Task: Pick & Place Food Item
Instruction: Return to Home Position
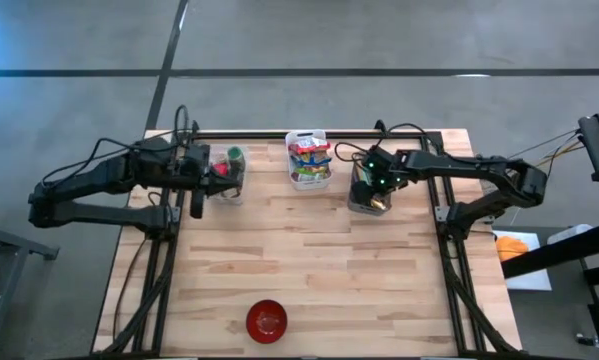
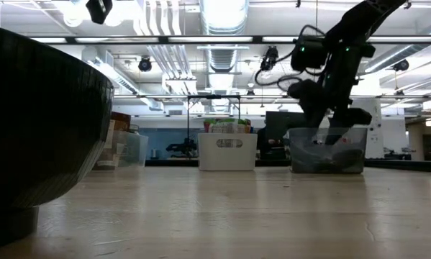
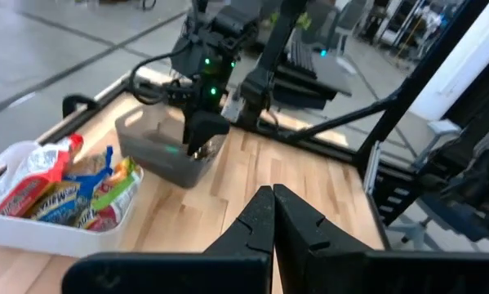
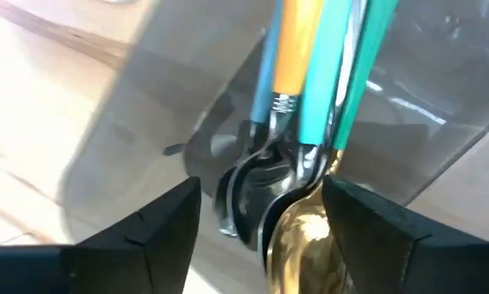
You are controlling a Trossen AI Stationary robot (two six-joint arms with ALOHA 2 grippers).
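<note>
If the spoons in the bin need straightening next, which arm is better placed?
Right, probably. The right tool is open at the spoons in the bin; the left tool is shut, across the white basket from it.

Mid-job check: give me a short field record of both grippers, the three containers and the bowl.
left gripper: shut, empty, beside the clear plastic bin on the wooden table
right gripper: open, gripping nothing, over the translucent grey bin
grey bin contents: spoons with yellow, blue and green handles
white plastic basket: between the two bins, holding snack packets
red bowl: alone near the opposite table edge
</note>
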